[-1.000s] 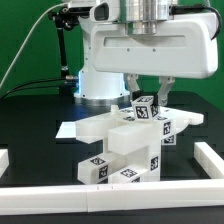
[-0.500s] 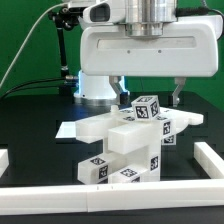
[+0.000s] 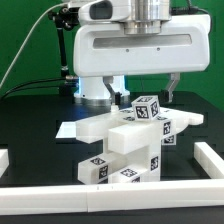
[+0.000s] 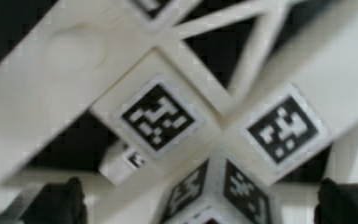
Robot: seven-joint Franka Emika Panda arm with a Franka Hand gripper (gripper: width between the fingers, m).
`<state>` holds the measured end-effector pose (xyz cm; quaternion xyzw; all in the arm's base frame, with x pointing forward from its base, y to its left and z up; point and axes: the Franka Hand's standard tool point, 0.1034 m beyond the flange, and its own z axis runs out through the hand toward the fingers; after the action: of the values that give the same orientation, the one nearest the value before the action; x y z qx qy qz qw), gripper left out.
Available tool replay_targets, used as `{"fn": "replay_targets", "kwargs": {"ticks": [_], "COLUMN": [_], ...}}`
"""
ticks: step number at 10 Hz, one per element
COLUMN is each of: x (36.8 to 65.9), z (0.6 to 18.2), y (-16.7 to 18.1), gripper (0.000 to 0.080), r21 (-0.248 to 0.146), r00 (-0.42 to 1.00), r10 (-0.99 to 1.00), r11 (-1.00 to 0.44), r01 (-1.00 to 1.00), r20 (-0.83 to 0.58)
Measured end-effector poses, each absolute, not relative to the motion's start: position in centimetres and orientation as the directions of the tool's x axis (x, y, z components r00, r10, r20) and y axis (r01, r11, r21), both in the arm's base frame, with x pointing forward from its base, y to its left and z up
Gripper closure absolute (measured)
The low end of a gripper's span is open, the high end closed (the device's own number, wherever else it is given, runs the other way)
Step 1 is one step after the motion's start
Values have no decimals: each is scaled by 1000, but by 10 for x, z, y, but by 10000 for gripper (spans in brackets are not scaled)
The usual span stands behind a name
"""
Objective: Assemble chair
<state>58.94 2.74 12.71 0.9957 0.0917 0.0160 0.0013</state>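
The chair parts [image 3: 130, 140] stand stacked in the middle of the black table: matte white blocks and a flat panel [image 3: 85, 127] with black-and-white tags. A small tagged cube [image 3: 146, 107] sits on top, with tagged blocks [image 3: 120, 170] at the bottom. My gripper [image 3: 146, 88] hangs open just above the cube, fingers spread on either side and touching nothing. In the wrist view the gripper [image 4: 202, 203] shows as two dark fingertips [image 4: 60, 200] far apart, with the cube's tagged faces [image 4: 158, 115] between and below them.
A low white rail [image 3: 212, 160] borders the table at the exterior view's right, front and left. The robot's base [image 3: 92, 90] and a cable stand behind the stack at the left.
The fingers have spread wider apart and the gripper has shifted a little sideways above the top cube. The chair parts have not moved.
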Motion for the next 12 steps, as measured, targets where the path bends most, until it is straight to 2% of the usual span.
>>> {"fn": "replay_targets", "kwargs": {"ticks": [4,7,10,11,12], "x": [596,594,594,594,594], "z": [128,124,124,124,124], "y": [18,28,29,29,29], "gripper": [150,150,150,239,414], "r21": [36,43,41,40,40], "r00": [803,757,796,811,811], "r10": [595,653,605,585,584], "r11": [-804,-757,-796,-811,-812], "r01": [594,652,604,584,583], "r20": [39,25,27,28,28]}}
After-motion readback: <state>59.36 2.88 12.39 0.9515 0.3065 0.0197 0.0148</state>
